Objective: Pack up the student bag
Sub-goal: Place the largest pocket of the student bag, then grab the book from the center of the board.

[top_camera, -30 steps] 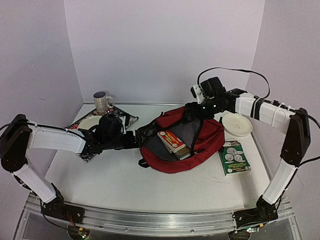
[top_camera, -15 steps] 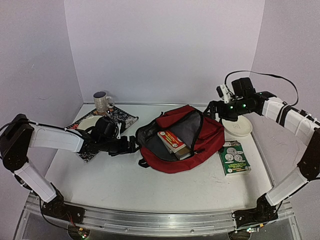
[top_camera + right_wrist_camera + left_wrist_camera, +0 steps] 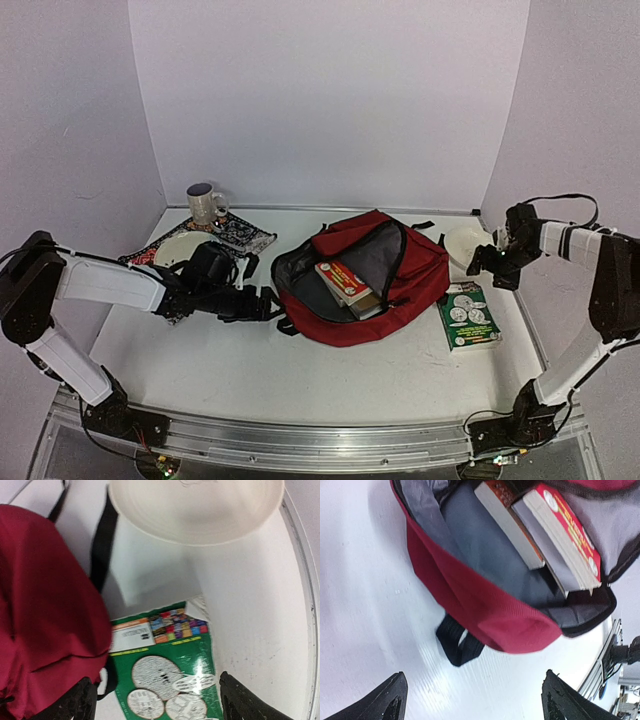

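The dark red student bag (image 3: 420, 275) lies open in the middle of the table, with two books (image 3: 345, 286) inside its grey lining. It also shows in the left wrist view (image 3: 485, 610) and the right wrist view (image 3: 45, 595). My left gripper (image 3: 268, 300) is open and empty, just left of the bag's mouth, above bare table near a black strap loop (image 3: 457, 642). My right gripper (image 3: 488, 268) is open and empty, right of the bag, above a green book (image 3: 466, 314) that also shows in the right wrist view (image 3: 170, 675).
A white plate (image 3: 468, 243) lies beside the bag at the right, seen in the right wrist view (image 3: 195, 505). At the back left a mug (image 3: 205, 205) and another plate (image 3: 180, 247) sit on a patterned mat (image 3: 240, 232). The table's raised right edge (image 3: 300, 605) is close.
My right gripper let go of the bag's far edge and swung right and down over the green book. My left gripper stayed near the bag's mouth. The bag stayed open.
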Controlling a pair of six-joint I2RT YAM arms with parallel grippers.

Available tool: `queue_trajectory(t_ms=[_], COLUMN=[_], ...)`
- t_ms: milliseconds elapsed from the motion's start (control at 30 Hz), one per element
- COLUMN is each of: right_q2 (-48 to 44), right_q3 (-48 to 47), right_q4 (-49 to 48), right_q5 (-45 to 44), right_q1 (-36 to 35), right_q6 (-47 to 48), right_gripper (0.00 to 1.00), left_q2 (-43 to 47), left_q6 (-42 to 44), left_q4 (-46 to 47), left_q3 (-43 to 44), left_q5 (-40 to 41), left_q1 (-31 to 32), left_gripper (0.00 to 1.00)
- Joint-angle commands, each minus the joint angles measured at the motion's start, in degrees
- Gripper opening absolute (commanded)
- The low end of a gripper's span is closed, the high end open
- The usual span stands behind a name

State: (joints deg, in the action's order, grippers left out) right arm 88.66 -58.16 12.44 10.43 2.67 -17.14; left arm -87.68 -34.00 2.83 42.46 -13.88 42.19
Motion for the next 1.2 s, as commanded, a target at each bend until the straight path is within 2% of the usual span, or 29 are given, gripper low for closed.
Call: queue_trajectory(t_ms=[0,200,333,500,667,867,1033,1167], right_q2=[4.6,10.2,11.6,7.5,3.8,4.5,7.1,9.2], right_q3=[1.6,2.5,3.0,4.2,5.5,6.2,6.6,6.6], right_q4=[0.4,-0.8,-1.4,-1.5,-1.8,-2.0,-3.6,-5.2], right_q5=[-1.5,-1.3,5.8,14.7,23.2,24.0,24.7,25.9], right_q1=[2.2,2.3,2.3,2.3,2.3,2.3,2.2,2.2], right_q6=[-1.3,-0.5,1.0,2.2,3.1,3.8,3.9,4.2], right_gripper=[0.84,0.82,0.71,0.59,0.53,0.45,0.34,0.31], left_q2=[3.8,4.3,3.9,3.3,2.6,1.8,2.1,2.5], left_q6=[2.6,2.9,3.5,3.7,4.1,4.2,4.2,4.0], left_q4=[0.0,-0.3,-0.4,-0.4,-0.4,-0.3,-0.3,-0.2], left_q3=[-2.0,-2.2,-1.6,-1.1,-0.7,-0.6,-0.8,-1.1], left_q5=[-0.4,-0.3,-0.6,-1.2,-1.3,-1.5,-1.4,-1.2], left_q1=[1.1,1.4,1.4,1.5,1.5,1.6,1.7,1.8], left_gripper=[0.94,0.94,0.94,0.94,0.94,0.94,0.93,0.93])
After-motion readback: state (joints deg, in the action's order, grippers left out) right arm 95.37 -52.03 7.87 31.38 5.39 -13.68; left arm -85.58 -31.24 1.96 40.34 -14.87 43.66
